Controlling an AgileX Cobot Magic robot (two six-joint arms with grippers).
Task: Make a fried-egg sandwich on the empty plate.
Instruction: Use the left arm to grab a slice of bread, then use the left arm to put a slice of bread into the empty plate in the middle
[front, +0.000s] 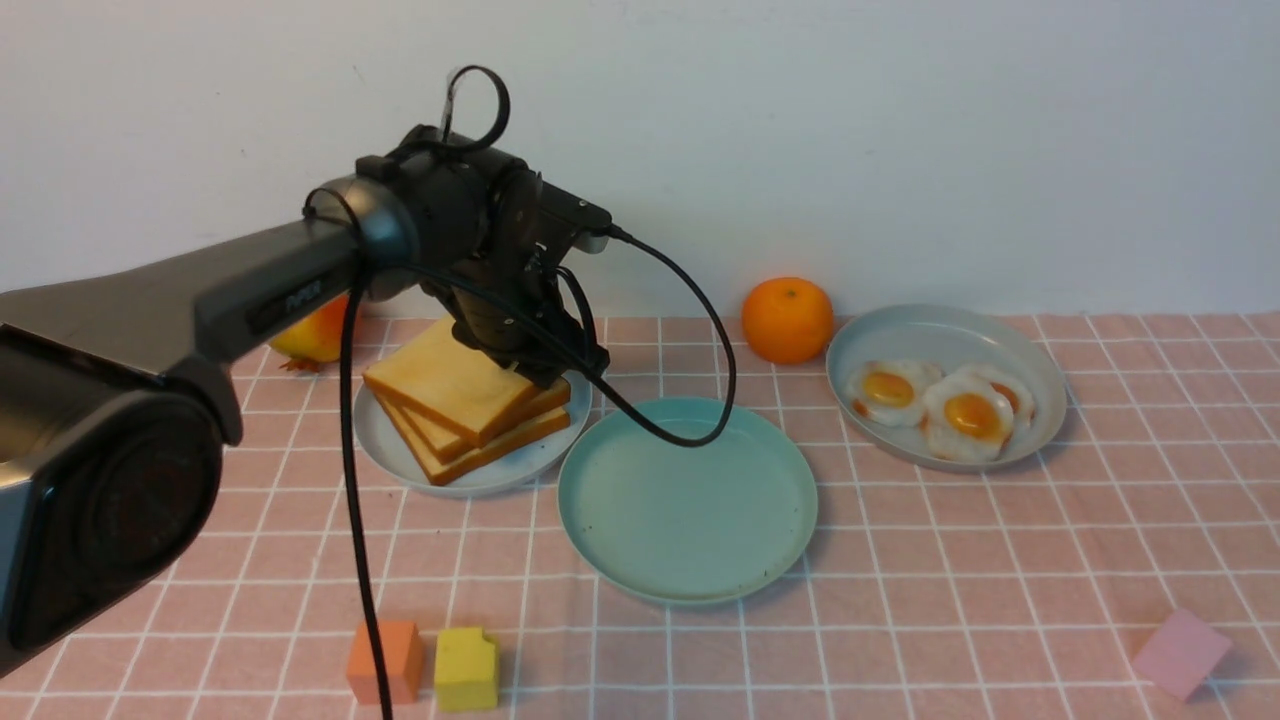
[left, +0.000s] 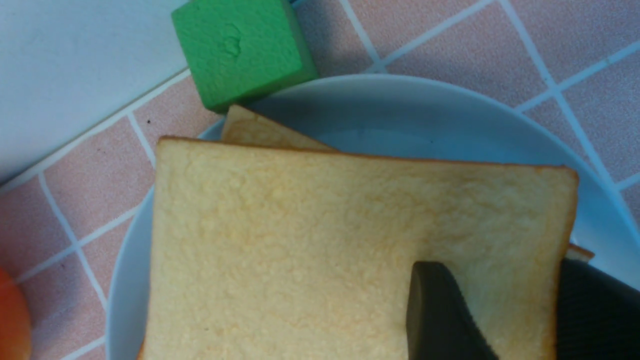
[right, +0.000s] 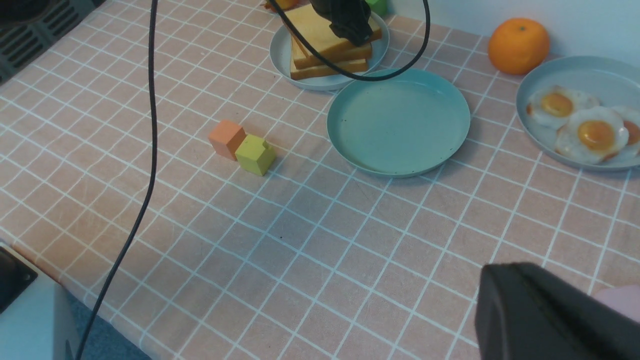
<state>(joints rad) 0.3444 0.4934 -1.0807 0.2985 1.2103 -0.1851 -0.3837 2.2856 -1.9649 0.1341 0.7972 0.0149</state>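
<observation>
We reach for the top toast slice

Our left jaws stand apart at the top toast slice (left: 320, 240): one finger (left: 440, 310) is over the bread, the other is past its crust. We should slide in deeper, then squeeze softly so it lifts flat. The slices sit on a pale plate (front: 510, 468). The empty plate (front: 688, 500) waits bare on the bench at 4 o'clock from it, rims just beside each other. The fried eggs (front: 945, 405) lie at 2 o'clock of it. Our right jaws are together, far from the plates.
</observation>
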